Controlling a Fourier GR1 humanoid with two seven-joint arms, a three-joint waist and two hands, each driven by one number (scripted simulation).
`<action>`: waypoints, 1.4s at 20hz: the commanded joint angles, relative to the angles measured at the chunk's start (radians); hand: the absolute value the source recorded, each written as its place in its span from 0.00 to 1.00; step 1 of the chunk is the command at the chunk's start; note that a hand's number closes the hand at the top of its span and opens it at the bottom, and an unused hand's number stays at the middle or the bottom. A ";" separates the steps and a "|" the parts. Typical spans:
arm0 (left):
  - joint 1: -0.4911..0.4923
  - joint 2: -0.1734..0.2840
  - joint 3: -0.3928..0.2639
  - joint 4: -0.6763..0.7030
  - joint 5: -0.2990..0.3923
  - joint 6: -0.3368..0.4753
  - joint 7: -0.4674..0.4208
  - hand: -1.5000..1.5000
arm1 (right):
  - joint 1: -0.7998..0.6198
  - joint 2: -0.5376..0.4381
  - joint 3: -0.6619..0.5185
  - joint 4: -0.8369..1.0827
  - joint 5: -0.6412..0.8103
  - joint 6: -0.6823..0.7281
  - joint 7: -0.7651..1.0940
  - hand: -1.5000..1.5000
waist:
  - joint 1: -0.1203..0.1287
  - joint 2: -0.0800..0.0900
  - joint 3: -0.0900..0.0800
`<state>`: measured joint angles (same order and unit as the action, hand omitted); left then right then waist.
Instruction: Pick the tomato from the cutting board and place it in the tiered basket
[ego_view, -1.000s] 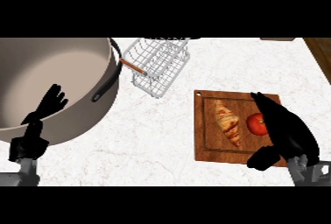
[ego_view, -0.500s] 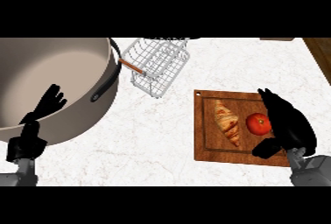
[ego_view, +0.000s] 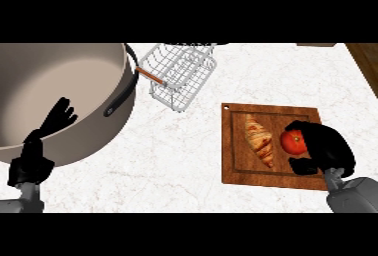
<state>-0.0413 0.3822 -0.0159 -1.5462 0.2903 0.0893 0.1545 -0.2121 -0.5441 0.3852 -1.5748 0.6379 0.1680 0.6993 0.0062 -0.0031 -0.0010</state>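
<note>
A red tomato (ego_view: 292, 142) lies on the right half of the wooden cutting board (ego_view: 238, 170). My right hand (ego_view: 325, 147) curls round its right side, fingers over the top and thumb below it, hiding part of the fruit. The tomato rests on the board. The white wire tiered basket (ego_view: 181, 74) stands at the back, above and left of the board. My left hand (ego_view: 44, 137) rests open at the left, fingers up, in front of the big pot.
A croissant (ego_view: 258, 140) lies on the board just left of the tomato. A large grey pot (ego_view: 59, 90) with a black handle fills the left side. The counter's wooden edge (ego_view: 367, 60) shows at the far right.
My right hand has moved left onto the tomato and curled its fingers round the fruit's right side. The left hand has not moved.
</note>
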 joint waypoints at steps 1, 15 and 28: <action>-0.029 -0.041 -0.073 -0.051 -0.048 0.009 0.054 0.50 | -0.016 0.039 0.029 0.040 0.022 0.060 -0.013 1.00 | -0.003 0.003 0.001; -0.017 -0.074 -0.061 -0.061 -0.067 -0.006 0.072 0.50 | 0.048 0.007 -0.011 -0.001 0.261 -0.124 -0.102 1.00 | -0.016 0.001 0.001; 0.028 -0.028 0.004 -0.049 -0.036 -0.068 0.039 0.50 | 0.098 0.092 -0.144 -0.435 0.252 -0.368 -0.039 1.00 | -0.026 -0.004 0.001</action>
<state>-0.0002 0.3537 0.0233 -1.5864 0.2545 0.0639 0.1844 -0.0973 -0.4759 0.2711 -1.8724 0.9123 -0.1532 0.6654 -0.0157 -0.0091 -0.0007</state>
